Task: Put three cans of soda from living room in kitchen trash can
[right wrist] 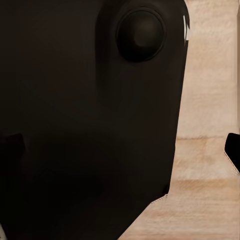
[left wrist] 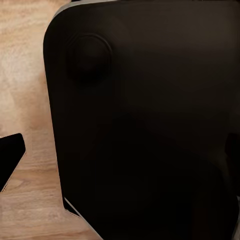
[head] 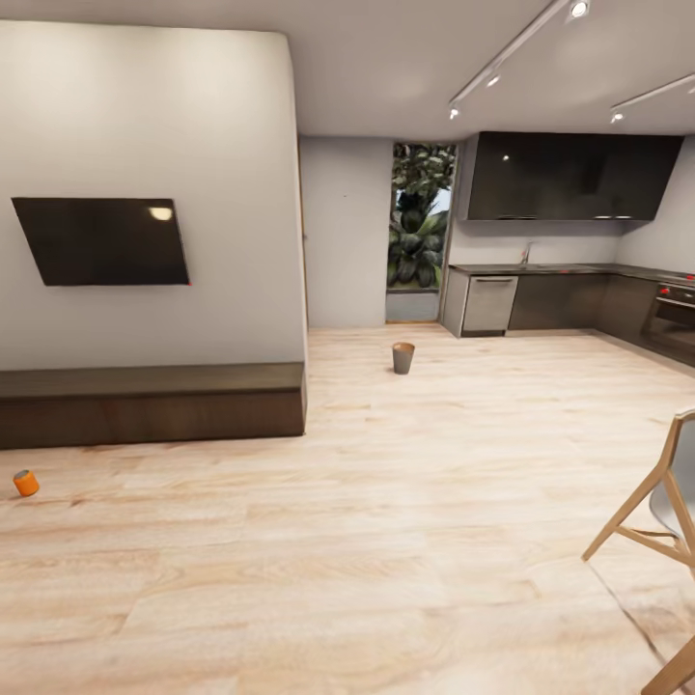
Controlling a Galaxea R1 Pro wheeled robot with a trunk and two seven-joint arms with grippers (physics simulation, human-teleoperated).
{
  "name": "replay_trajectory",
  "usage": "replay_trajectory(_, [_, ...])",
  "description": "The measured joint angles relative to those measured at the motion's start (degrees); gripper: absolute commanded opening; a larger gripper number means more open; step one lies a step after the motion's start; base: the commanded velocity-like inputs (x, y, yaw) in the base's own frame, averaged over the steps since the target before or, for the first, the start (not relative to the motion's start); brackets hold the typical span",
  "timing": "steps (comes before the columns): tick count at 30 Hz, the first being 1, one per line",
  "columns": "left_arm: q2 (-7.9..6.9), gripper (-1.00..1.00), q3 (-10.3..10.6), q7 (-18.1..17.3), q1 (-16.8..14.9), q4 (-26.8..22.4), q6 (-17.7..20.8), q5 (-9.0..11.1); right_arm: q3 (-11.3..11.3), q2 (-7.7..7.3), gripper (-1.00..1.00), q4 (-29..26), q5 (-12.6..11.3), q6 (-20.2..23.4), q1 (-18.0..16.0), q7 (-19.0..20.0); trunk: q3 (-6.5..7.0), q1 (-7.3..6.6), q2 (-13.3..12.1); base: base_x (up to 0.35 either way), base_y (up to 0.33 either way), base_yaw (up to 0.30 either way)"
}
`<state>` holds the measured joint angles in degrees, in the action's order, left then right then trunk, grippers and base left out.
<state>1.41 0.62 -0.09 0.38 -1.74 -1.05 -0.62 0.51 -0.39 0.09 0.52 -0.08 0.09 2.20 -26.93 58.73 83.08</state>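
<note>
While the head view looks across the open room:
Floor [head: 386,541]: pale wood planks.
Orange can [head: 26,483]: on floor, nine o'clock, before the bench [head: 145,401].
Trash can [head: 403,358]: upright, twelve o'clock, near kitchen cabinets [head: 560,299].
End effectors: state cannot be told.

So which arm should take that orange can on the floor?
Left, probably. The orange can lies on the floor at the head view's far left, in front of the bench, on the left arm's side. The robot must drive closer first.

A soda can [head: 26,483] lies before the bench [head: 150,402]; the trash can [head: 403,357] stands farther right.
</note>
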Motion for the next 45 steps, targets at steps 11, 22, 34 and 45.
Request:
replay_trajectory(11, [0.0,1.0,0.0,0.0,0.0,0.0,0.0,0.0,0.0,0.04,1.0,0.0,0.0,0.1,0.0,0.0,0.0,0.0,0.0,0.347,0.0,-0.197])
replay_trajectory(22, [0.0,1.0,0.0,0.0,0.0,0.0,0.0,0.0,0.0,0.04,1.0,0.0,0.0,0.0,0.0,0.0,-0.09,0.0,0.0,0.348,0.0,-0.105])
replay_trajectory(34, [0.0,1.0,0.0,0.0,0.0,0.0,0.0,0.0,0.0,0.04,1.0,0.0,0.0,0.1,0.0,0.0,-0.17,0.0,0.0,0.348,0.0,-0.091])
replay_trajectory(45, [0.0,1.0,0.0,0.0,0.0,0.0,0.0,0.0,0.0,0.04,1.0,0.0,0.0,0.1,0.0,0.0,-0.55,0.0,0.0,0.348,0.0,-0.26])
